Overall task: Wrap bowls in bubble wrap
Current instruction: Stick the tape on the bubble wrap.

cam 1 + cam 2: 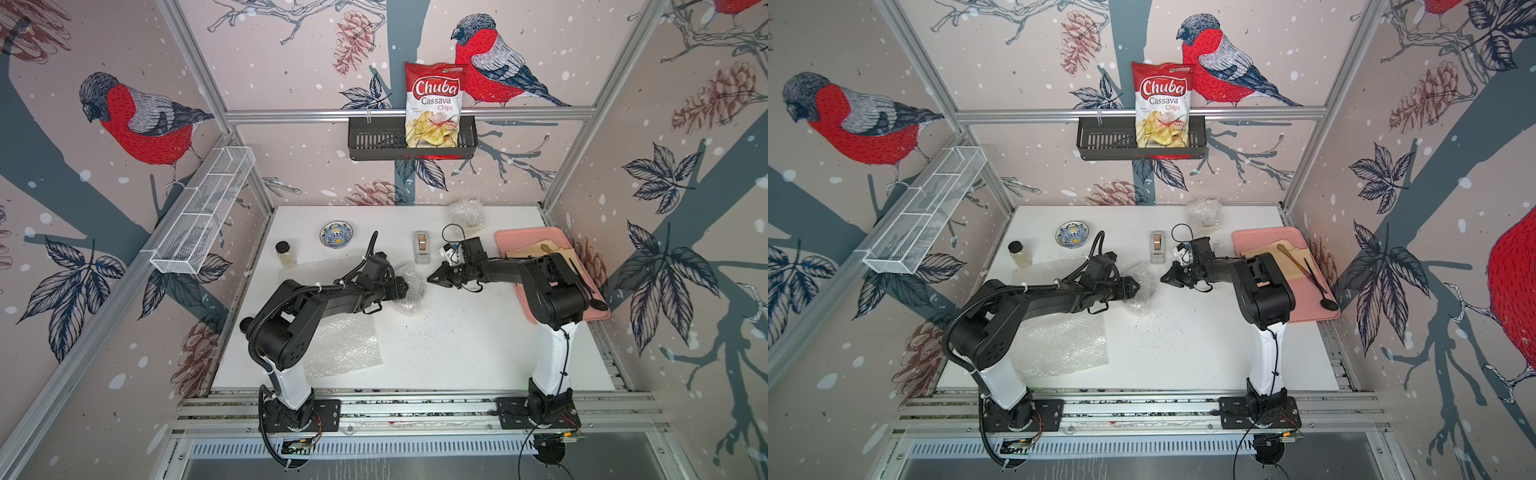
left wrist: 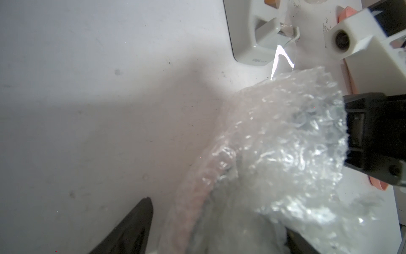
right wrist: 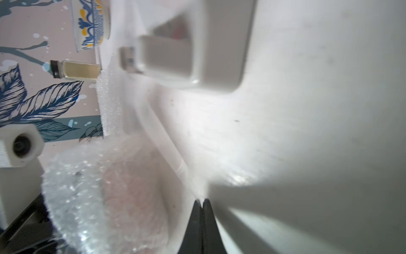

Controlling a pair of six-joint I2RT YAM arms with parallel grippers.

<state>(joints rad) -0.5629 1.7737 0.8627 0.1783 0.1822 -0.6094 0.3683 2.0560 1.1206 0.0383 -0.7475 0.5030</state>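
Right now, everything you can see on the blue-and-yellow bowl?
The blue-and-yellow bowl is small, round, glazed ceramic by its look, white with blue and yellow patterning inside and on its outer wall. It stands upright, unwrapped and apparently empty, on the white table toward the far left, apart from the black-lidded jar. Only the table touches it.

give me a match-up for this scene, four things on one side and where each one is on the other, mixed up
Things:
1 chips bag
2 blue-and-yellow bowl
3 bubble-wrapped bundle
4 black spoon

Places:
a on the pink tray
b at the left gripper
c in the black wall basket
d unwrapped, near the glass jar

Pairs: 1-c, 2-d, 3-b, 4-a
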